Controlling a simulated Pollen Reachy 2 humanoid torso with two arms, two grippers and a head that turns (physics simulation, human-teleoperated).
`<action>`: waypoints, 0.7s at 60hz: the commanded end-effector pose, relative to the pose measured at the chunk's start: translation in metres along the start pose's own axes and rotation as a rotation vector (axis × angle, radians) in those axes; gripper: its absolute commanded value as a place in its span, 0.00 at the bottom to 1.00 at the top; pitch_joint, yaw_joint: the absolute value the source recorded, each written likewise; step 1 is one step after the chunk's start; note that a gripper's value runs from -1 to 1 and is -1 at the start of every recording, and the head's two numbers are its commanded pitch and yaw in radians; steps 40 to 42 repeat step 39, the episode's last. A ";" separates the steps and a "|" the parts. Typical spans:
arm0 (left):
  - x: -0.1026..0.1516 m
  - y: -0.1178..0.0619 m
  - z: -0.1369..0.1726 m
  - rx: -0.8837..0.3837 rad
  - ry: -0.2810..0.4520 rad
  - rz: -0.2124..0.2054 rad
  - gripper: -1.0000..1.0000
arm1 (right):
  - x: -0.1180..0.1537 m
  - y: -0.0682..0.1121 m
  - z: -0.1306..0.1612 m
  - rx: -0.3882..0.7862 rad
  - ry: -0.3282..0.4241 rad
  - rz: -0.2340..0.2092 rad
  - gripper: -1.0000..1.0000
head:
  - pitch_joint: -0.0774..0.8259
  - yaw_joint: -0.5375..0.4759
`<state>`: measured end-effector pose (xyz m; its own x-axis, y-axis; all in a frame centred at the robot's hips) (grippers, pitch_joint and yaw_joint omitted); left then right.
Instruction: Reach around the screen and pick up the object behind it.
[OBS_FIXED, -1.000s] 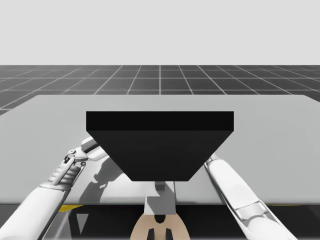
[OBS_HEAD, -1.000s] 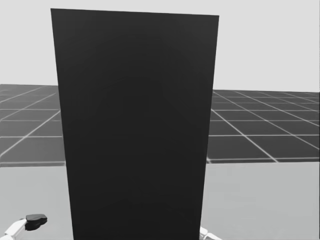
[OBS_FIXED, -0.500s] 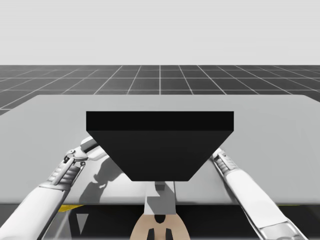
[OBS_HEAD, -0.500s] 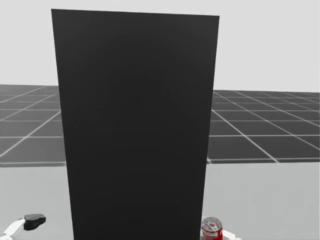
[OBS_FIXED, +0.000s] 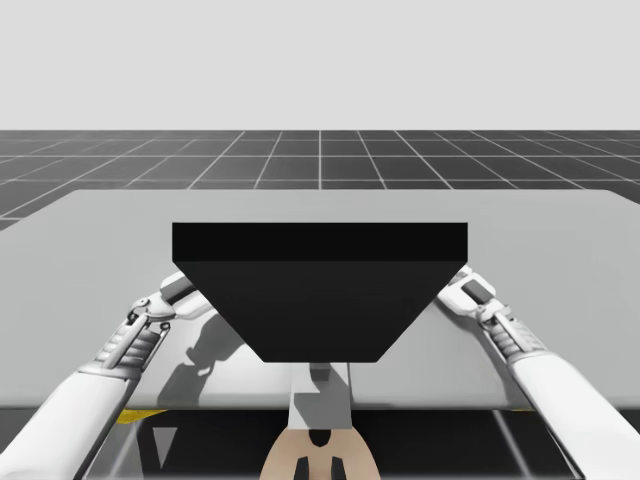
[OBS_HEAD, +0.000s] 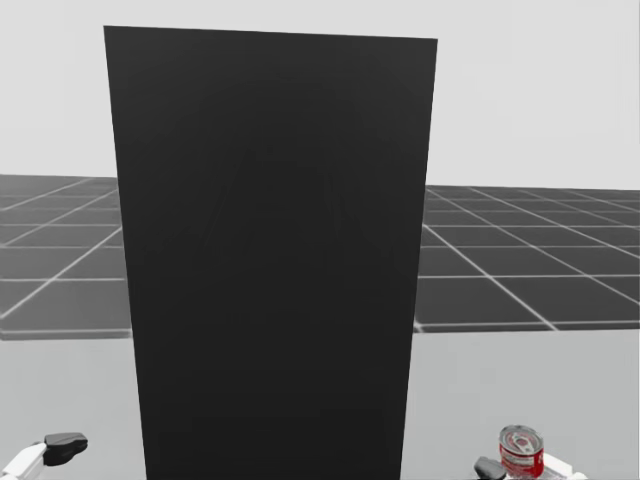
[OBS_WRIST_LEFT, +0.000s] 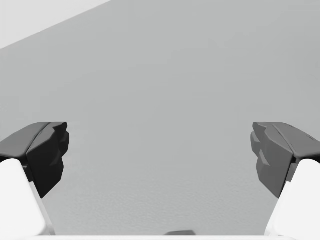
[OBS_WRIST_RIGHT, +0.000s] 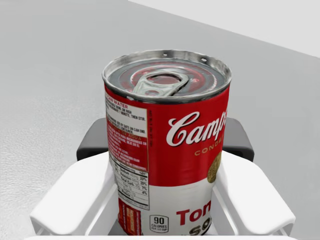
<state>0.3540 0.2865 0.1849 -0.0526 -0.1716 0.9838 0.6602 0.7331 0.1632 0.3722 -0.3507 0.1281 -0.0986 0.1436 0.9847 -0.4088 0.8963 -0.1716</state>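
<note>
The red-and-white can (OBS_HEAD: 520, 450) is now out in the open. In the head view it stands upright at the lower right of the frame, well clear of the right edge of the black screen (OBS_HEAD: 270, 260). Half a second ago it was just showing beside that edge, and a second ago it was hidden altogether. The whole head view has slipped down a little, so my head has turned slightly, but the can's sideways shift is far larger than that. In the high view my right arm (OBS_FIXED: 530, 360) has swung outward too. Its wrist is now beside the screen's upper right corner rather than lower in the frame against the slanted side.

My right gripper (OBS_WRIST_RIGHT: 165, 145) is clamped on the can. In the right wrist view the white fingers (OBS_WRIST_RIGHT: 250, 195) press the label from both sides, with the dark pads (OBS_WRIST_RIGHT: 92, 142) just beyond, and the lid is up and level. My left gripper (OBS_WRIST_LEFT: 160, 155) is spread wide with nothing between its fingers and only bare grey worktop (OBS_FIXED: 560, 230) ahead. It sits at the lower left of the head view, beside the screen, and has not moved.

I judge the reach-around and the grasp done, with the can being carried out from behind the screen. I cannot tell whether its base has left the worktop, so a clear lift may be what remains.
</note>
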 end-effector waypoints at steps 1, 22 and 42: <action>0.000 0.002 0.000 0.007 0.000 0.003 0.00 | 0.037 -0.034 0.001 -0.025 -0.073 0.035 1.00 | 0.19 0.44; 0.000 0.006 0.000 0.025 -0.002 0.008 0.00 | 0.114 -0.076 0.001 -0.239 -0.210 0.040 1.00 | 0.19 0.45; -0.002 0.007 0.000 0.031 -0.001 0.008 0.00 | 0.206 -0.096 0.006 -0.358 -0.349 0.082 1.00 | 0.19 0.45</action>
